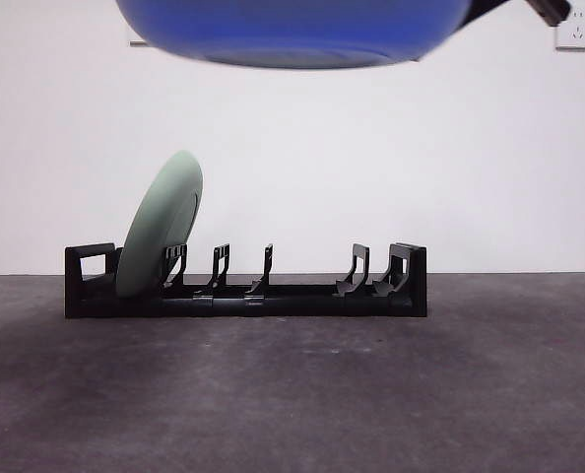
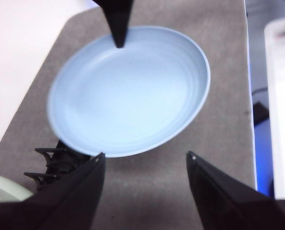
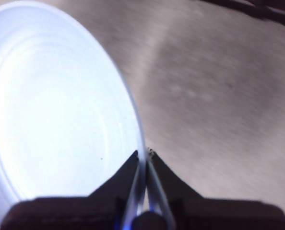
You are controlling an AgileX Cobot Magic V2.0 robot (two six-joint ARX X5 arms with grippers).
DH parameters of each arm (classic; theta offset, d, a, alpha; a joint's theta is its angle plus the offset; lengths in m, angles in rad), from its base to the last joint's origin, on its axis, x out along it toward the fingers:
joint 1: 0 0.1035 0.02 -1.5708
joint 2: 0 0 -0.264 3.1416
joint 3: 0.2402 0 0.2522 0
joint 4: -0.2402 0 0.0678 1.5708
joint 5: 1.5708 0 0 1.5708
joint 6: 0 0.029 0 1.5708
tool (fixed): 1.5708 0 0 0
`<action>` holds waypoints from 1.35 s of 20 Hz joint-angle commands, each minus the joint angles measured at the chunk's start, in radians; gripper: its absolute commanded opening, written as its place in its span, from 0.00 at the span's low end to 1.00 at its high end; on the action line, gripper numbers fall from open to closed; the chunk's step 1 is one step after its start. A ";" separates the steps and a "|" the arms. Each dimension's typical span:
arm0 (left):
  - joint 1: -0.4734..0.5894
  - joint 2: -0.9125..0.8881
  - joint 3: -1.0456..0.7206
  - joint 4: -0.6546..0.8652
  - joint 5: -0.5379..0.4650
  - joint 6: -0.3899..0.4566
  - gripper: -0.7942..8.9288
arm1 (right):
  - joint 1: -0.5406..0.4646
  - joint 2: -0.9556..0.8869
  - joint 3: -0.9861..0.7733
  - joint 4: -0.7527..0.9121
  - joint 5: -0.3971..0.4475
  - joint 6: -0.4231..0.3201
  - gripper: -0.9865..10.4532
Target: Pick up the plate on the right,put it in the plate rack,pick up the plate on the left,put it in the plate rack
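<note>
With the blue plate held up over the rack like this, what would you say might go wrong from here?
1. The right gripper pinches the blue plate only at its thin rim, so it might slip or swing while being tilted.
2. The green plate already leans in the plate rack at one end; lowering too near it might knock it.
3. The left gripper hangs open close to the blue plate, so the two arms might touch.
</note>
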 commanded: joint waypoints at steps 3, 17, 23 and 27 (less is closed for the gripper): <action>-0.099 0.016 -0.001 -0.023 -0.125 0.082 0.38 | 0.032 0.039 -0.006 0.066 -0.079 0.112 0.08; -0.213 0.076 -0.001 -0.092 -0.298 0.214 0.42 | 0.090 0.155 -0.003 0.132 -0.143 0.170 0.08; -0.266 0.145 -0.001 -0.111 -0.377 0.259 0.47 | 0.089 0.157 0.026 0.132 -0.179 0.166 0.08; -0.272 0.193 -0.001 -0.096 -0.445 0.259 0.47 | 0.090 0.157 0.045 0.134 -0.183 0.163 0.08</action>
